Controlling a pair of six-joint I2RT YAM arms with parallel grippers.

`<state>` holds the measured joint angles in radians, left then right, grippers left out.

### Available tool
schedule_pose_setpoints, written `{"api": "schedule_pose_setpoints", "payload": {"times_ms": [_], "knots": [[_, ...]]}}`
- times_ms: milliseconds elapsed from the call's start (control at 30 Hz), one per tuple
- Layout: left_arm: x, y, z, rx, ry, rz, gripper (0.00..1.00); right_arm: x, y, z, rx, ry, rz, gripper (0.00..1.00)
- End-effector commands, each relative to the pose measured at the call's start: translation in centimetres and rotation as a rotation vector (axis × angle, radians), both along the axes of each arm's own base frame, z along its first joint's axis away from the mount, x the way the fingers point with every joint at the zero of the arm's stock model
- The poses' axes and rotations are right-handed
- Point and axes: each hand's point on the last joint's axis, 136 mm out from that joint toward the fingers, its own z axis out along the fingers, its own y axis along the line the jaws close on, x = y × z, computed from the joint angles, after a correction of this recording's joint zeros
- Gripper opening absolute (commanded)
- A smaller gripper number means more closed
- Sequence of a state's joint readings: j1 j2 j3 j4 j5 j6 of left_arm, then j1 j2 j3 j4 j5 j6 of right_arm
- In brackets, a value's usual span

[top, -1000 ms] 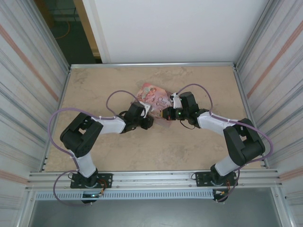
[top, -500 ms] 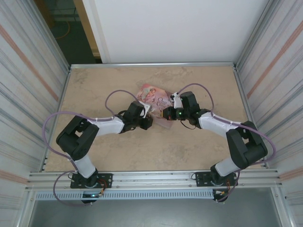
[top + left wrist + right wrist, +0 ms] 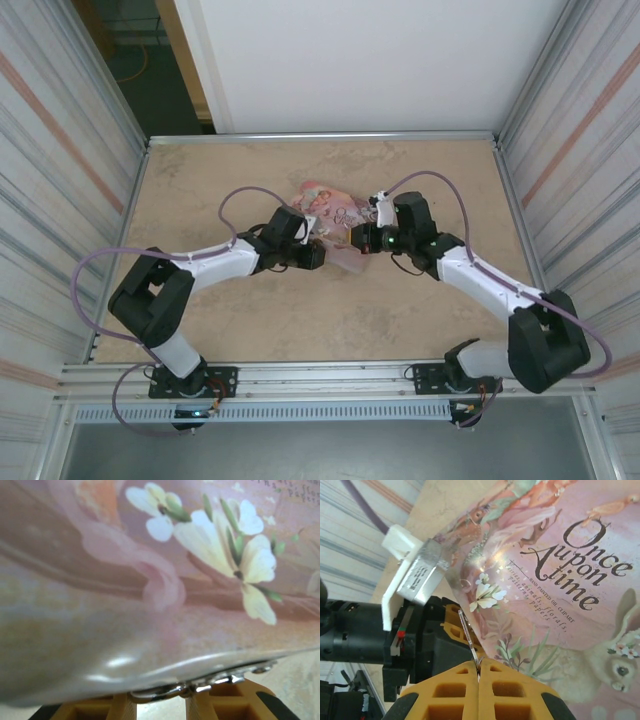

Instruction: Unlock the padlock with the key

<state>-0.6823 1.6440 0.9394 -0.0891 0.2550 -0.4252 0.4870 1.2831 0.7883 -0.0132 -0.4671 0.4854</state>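
Top external: left gripper (image 3: 316, 256) against pink tin (image 3: 336, 206), left edge. Left wrist: its jaws slightly apart, silvery metal piece (image 3: 200, 684) across the tips; cannot tell if gripped. At tin's right, right gripper (image 3: 353, 240), jaws together, clamped on key (image 3: 468, 636).

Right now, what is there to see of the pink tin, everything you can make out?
The pink tin is a rectangular box of glossy printed metal, lid up, reading "Once Upon a Time" with a rabbit and white flowers. It is tilted up off the beige table. A silvery fitting on its edge sits just above the fingers of the left gripper; whether they touch is unclear.
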Motion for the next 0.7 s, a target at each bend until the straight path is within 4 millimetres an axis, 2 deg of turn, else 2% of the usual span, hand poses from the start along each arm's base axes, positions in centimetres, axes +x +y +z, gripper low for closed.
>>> {"api": "schedule_pose_setpoints", "payload": {"times_ms": [0, 167, 333, 667], "knots": [[-0.2, -1.8, 4.4, -0.111, 0.008, -0.013, 0.1, -1.4, -1.0, 0.1, -0.045, -0.025, 0.004, 0.0], [-0.4, -2.4, 5.7, -0.146, 0.06, -0.009, 0.09, -2.9, -1.4, 0.7, -0.073, -0.074, 0.015, 0.0], [-0.4, -2.8, 6.5, -0.196, 0.11, 0.01, 0.08, -4.6, -1.3, 0.3, -0.105, -0.126, 0.035, 0.0], [-0.6, -3.2, 7.2, -0.273, 0.21, 0.03, 0.05, -7.0, -0.9, -2.1, -0.178, -0.202, 0.085, 0.0]]}}
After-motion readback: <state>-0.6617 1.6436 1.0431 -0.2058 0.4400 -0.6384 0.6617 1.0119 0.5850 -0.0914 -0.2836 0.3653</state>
